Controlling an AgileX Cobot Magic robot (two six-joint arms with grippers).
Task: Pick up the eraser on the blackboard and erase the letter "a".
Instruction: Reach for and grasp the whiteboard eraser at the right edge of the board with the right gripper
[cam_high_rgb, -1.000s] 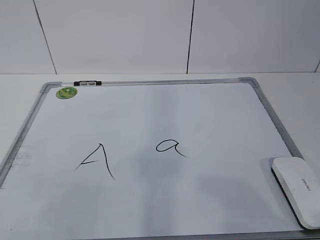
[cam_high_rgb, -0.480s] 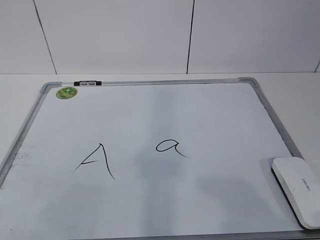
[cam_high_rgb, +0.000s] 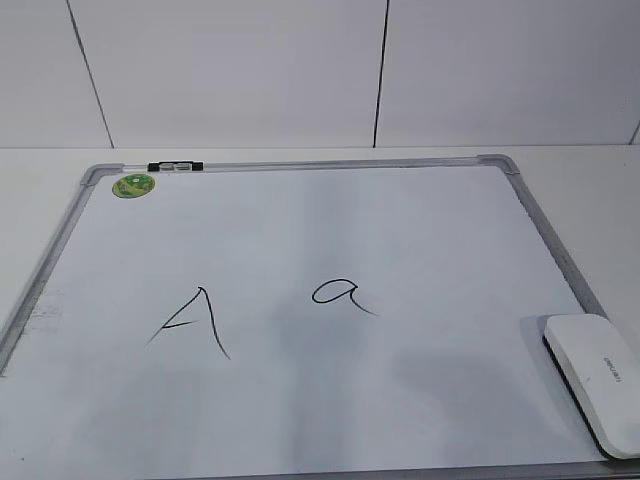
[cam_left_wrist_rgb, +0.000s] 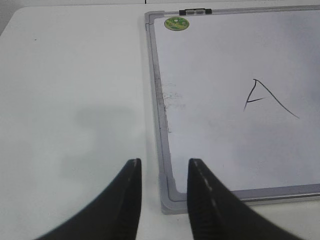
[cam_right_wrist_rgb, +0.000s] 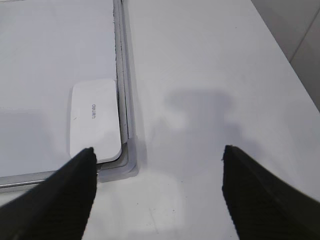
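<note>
The blackboard (cam_high_rgb: 300, 420), a white dry-erase board in a silver-grey frame, lies flat on the table. The small letter "a" (cam_high_rgb: 340, 295) is drawn near its middle, right of a larger capital "A" (cam_high_rgb: 195, 322). The white eraser (cam_high_rgb: 595, 380) lies at the board's near right corner; it also shows in the right wrist view (cam_right_wrist_rgb: 94, 120). My right gripper (cam_right_wrist_rgb: 157, 152) is open and empty above bare table, just right of that corner. My left gripper (cam_left_wrist_rgb: 164, 165) is open and empty over the board's near left corner (cam_left_wrist_rgb: 167, 200). Neither gripper shows in the exterior view.
A black-and-clear marker (cam_high_rgb: 175, 166) rests on the board's far frame, beside a round green sticker (cam_high_rgb: 133, 185). White table surrounds the board. A tiled wall stands behind. The table's right edge (cam_right_wrist_rgb: 280, 45) shows in the right wrist view.
None of the objects has moved. The soft shadows on the board's lower part have shifted slightly.
</note>
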